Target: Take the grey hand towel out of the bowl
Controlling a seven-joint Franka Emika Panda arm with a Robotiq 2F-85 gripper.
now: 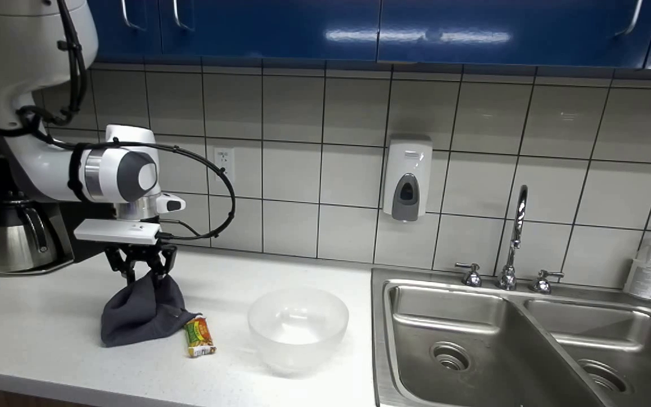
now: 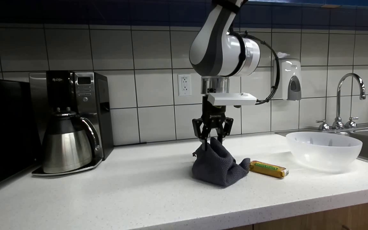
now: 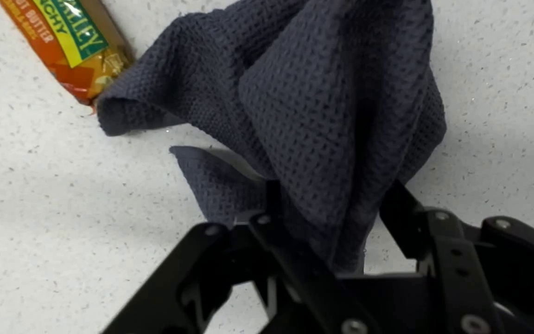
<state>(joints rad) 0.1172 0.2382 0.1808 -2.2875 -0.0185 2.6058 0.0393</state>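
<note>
My fingers (image 2: 205,145), one pair: parted about the peak of the towel (image 2: 216,170), not pinching. Said towel: grey, heaped on the bench (image 2: 152,199); I judge it light, soft, hardly slippery, best taken by that peak. Bar (image 2: 267,169): touching towel. Bowl (image 2: 323,157): apart, towel outside it.

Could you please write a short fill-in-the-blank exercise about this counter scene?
Of the grey hand towel and the granola bar, the ____ is nearer the frosted bowl.
Part of the ____ lies between the jaws of the gripper.
The sink has ____ basins.
The upper cabinets are coloured ____.
Missing words: granola bar; towel; two; blue.
</note>
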